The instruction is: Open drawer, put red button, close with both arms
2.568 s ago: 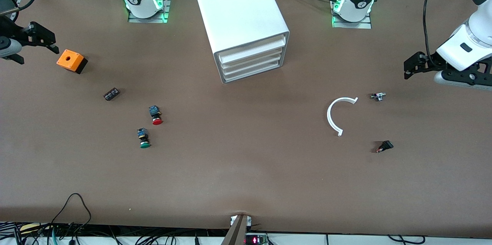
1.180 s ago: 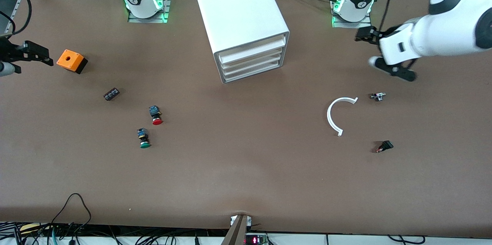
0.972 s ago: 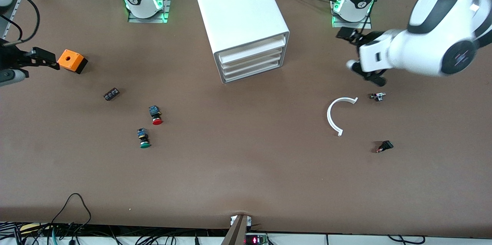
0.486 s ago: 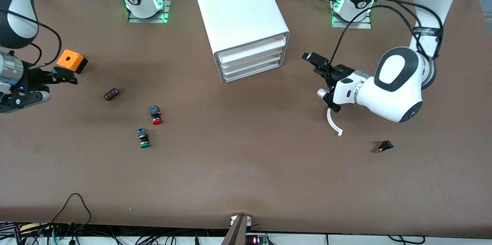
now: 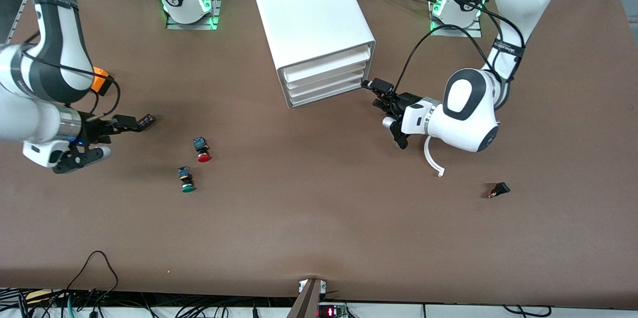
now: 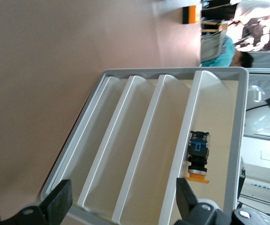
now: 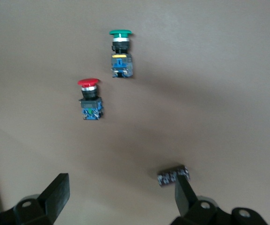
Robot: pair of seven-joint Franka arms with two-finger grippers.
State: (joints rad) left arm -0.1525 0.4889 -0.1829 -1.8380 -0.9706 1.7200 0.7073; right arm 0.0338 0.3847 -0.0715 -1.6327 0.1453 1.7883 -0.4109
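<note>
The left gripper (image 5: 383,100), fingers spread, hovers just in front of the white drawer unit (image 5: 319,34) (drawers shut). The right gripper (image 5: 122,134), fingers spread, hangs near the red button (image 5: 202,150) lying on the worktop (image 5: 319,218).

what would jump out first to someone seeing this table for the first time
The big white drawer cabinet stands between the two arm bases, its drawers shut, with the left gripper open right at its front corner. Toward the right arm's end, the small red-capped push button lies beside a green-capped push button, which is nearer the front camera. The right gripper is open by a small dark block.
</note>
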